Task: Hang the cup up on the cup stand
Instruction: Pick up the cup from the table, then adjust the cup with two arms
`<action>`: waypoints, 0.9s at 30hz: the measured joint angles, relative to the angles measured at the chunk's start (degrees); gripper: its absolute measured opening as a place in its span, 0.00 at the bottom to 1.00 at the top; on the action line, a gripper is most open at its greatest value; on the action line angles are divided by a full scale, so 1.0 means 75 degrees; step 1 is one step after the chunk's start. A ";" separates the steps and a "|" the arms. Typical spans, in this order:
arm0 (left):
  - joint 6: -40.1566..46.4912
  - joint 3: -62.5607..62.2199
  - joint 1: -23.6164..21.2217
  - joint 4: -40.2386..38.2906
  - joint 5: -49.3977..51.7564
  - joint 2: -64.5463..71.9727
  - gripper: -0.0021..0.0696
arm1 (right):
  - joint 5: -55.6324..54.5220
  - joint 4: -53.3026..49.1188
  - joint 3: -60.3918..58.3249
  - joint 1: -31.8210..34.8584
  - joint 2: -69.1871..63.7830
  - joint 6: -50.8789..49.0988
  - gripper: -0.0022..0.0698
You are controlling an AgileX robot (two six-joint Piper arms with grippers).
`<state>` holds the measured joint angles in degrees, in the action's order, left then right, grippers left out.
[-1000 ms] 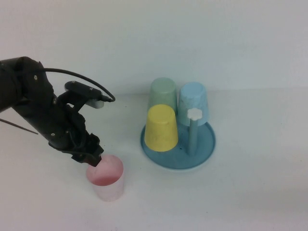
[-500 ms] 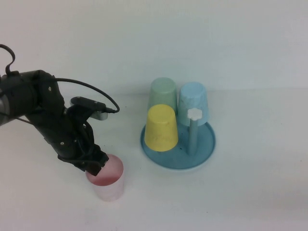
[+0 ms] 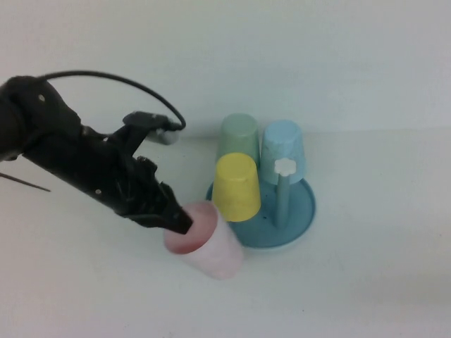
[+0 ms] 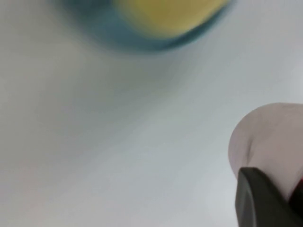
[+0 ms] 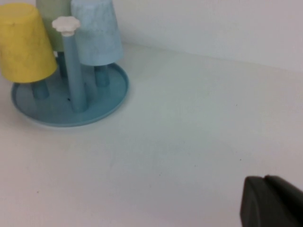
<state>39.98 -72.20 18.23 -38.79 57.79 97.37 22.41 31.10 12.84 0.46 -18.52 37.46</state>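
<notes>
The pale pink cup [image 3: 210,241] is tilted, its mouth toward my left arm, lifted just left of the cup stand [image 3: 299,211]. My left gripper [image 3: 180,224] is shut on the cup's rim, one finger inside it. In the left wrist view the cup [image 4: 274,142] fills the lower corner by a dark finger [image 4: 258,201]. The teal stand has a free post with a white flower knob [image 3: 285,167]; it also shows in the right wrist view [image 5: 94,101]. My right gripper [image 5: 272,203] shows only in its own wrist view, over bare table to the right of the stand, its fingertips together.
A yellow cup [image 3: 237,186], a green cup [image 3: 238,137] and a light blue cup [image 3: 283,150] sit upside down on the stand's other posts. A white wall rises behind the table.
My left gripper has lifted the pink cup off the table, tilted it and carried it right, close to the stand's left edge.
</notes>
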 joint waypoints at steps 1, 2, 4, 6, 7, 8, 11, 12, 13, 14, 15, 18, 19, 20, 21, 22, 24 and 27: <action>0.0347 0.0000 0.0000 -0.0575 0.0191 -0.0131 0.04 | -0.0072 0.0000 0.0000 0.0000 0.0000 0.0000 0.03; 0.0610 0.0000 0.0000 -0.1046 0.0340 -0.0218 0.04 | -0.0151 0.0000 0.0000 0.0000 0.0000 0.0000 0.03; 0.1148 0.0000 0.0131 -0.2100 0.0616 -0.0371 0.04 | -0.0295 0.0022 0.0000 0.0000 0.0000 0.0000 0.03; 0.1479 0.0000 0.0350 -0.2726 0.0720 -0.0426 0.04 | -0.0327 0.0054 0.0017 0.0000 0.0000 0.0000 0.03; 0.1543 0.0000 0.0509 -0.2939 0.0686 -0.0426 0.04 | -0.0267 0.0054 0.0065 0.0000 0.0000 0.0039 0.03; 0.1565 0.0000 0.0659 -0.3049 0.0605 -0.0426 0.04 | -0.0185 0.0054 0.0141 0.0000 0.0000 0.0121 0.03; 0.1545 0.0000 0.1280 -0.3182 0.0026 -0.0350 0.04 | 0.0570 0.0059 0.0676 0.0000 0.0000 0.1027 0.03; 0.1516 0.0000 0.1500 -0.3234 -0.0190 -0.0317 0.04 | 0.0911 0.0059 0.0905 0.0000 0.0000 0.1444 0.03; 0.1498 0.0000 0.1737 -0.3235 -0.0404 -0.0286 0.04 | 0.1245 0.0059 0.1146 0.0000 0.0000 0.1844 0.03; 0.1462 0.0000 0.1927 -0.3247 -0.0537 -0.0256 0.04 | 0.1488 0.0059 0.1343 0.0000 0.0000 0.2114 0.03; 0.1466 0.0000 0.2144 -0.3266 -0.0632 -0.0227 0.04 | 0.1767 0.0059 0.1588 0.0000 0.0000 0.2377 0.03; 0.1432 0.0000 0.2620 -0.3402 -0.0989 -0.0191 0.04 | 0.2467 0.0059 0.2223 0.0000 -0.0018 0.2812 0.09; 0.1429 0.0000 0.2737 -0.3592 -0.1049 -0.0141 0.04 | 0.2716 0.0059 0.2427 -0.0014 -0.0037 0.2888 0.12; 0.1429 0.0000 0.2825 -0.3811 -0.1069 -0.0119 0.04 | 0.2914 0.0059 0.2584 -0.0014 -0.0071 0.2969 0.15; 0.1429 0.0000 0.2912 -0.4049 -0.1087 -0.0090 0.04 | 0.3151 0.0071 0.2766 -0.0031 -0.0154 0.3017 0.20; 0.1429 0.0000 0.2979 -0.4293 -0.1087 -0.0065 0.04 | 0.3359 0.0111 0.2924 -0.0070 -0.0250 0.3053 0.26; 0.1563 0.0000 0.3045 -0.4687 -0.1104 -0.0065 0.04 | 0.3659 0.0194 0.3166 -0.0197 -0.0498 0.3098 0.40; 0.1655 0.0000 0.3056 -0.5115 -0.1118 -0.0065 0.04 | 0.3883 0.0280 0.3364 -0.0504 -0.0928 0.3253 0.68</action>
<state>52.39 -72.20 41.15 -77.16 49.40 96.89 51.53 33.20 38.07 -3.32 -25.48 61.86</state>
